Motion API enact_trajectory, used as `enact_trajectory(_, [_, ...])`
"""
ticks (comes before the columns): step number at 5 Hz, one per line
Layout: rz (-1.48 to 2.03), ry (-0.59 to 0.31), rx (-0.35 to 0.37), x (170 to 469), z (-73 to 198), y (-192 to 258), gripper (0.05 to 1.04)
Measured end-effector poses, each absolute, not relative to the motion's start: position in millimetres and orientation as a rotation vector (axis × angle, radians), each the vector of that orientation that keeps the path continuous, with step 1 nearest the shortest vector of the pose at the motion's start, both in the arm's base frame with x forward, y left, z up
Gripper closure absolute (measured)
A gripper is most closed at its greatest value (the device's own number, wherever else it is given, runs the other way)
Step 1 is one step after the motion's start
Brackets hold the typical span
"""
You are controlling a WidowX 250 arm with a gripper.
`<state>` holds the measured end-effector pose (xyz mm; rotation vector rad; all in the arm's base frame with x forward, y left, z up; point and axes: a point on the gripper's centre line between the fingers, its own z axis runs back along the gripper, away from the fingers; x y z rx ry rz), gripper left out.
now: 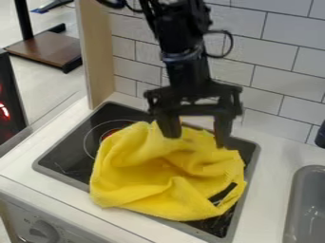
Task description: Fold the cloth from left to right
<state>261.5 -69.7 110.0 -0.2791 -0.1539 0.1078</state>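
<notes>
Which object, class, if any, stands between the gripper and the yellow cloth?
Nothing visible does: the gripper hangs over the upper part of the rumpled cloth, with its fingers apart.

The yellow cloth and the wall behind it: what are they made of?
The yellow cloth looks like soft, matte terry or microfibre, judging by its fuzzy surface and thick, rounded folds; which of the two is unclear. The wall seems to be pale glazed ceramic tile, or a panel imitating it, with thin dark joint lines.
</notes>
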Motion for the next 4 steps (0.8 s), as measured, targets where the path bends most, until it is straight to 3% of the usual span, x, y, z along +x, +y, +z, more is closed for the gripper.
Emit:
enact_trajectory(2, [0.089, -0.237, -0.337, 258.3, 139.5, -65.8, 0.085])
enact_trajectory(4, [0.085, -0.248, -0.341, 259.7, 140.4, -62.3, 0.085])
